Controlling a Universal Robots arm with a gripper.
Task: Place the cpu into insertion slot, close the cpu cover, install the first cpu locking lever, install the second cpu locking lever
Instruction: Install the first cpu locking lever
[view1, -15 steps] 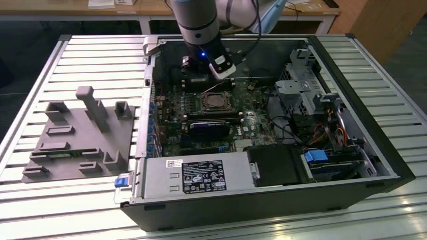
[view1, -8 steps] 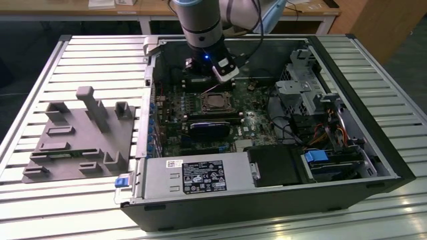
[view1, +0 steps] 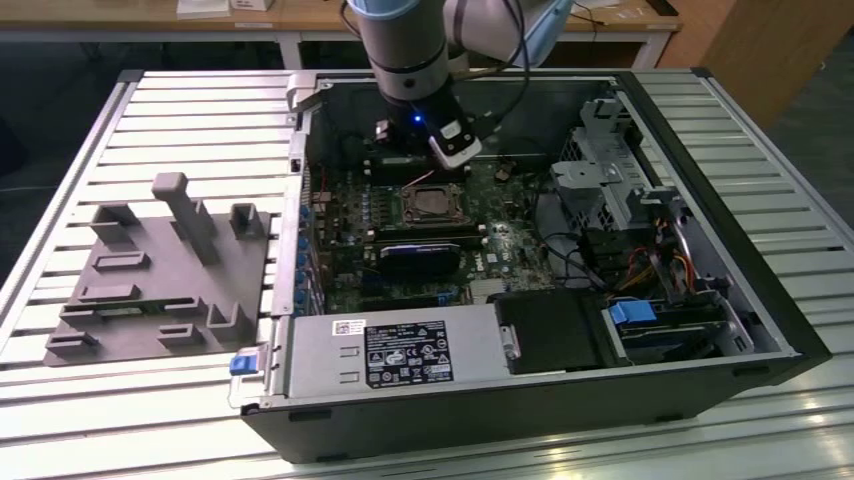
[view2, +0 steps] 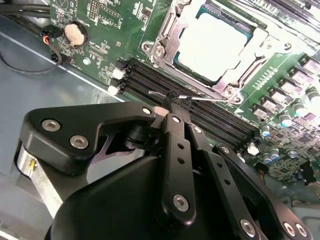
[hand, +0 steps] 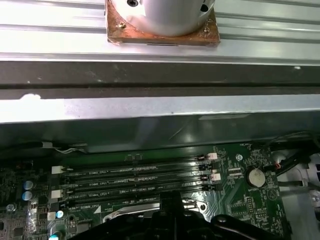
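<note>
The cpu (view2: 212, 45) has a pale, matt metal top. The cpu cover (view2: 167, 42) around the cpu is bright polished metal, and the circuit board (view2: 125, 25) is glossy green.

The silvery cpu (view2: 212, 42) lies flat in the insertion slot (view2: 228, 90), cpu cover (view2: 169, 41) seemingly closed.

The gripper (view1: 447, 152) is being held at upper centre of the frame, just above the cpu (view1: 435, 204) being cradled in the slot (view1: 407, 193).

arm (view1: 404, 50) standing upright, gripper (view2: 170, 106) pointing down at a slight tilt, jaws closed tightly together
</note>
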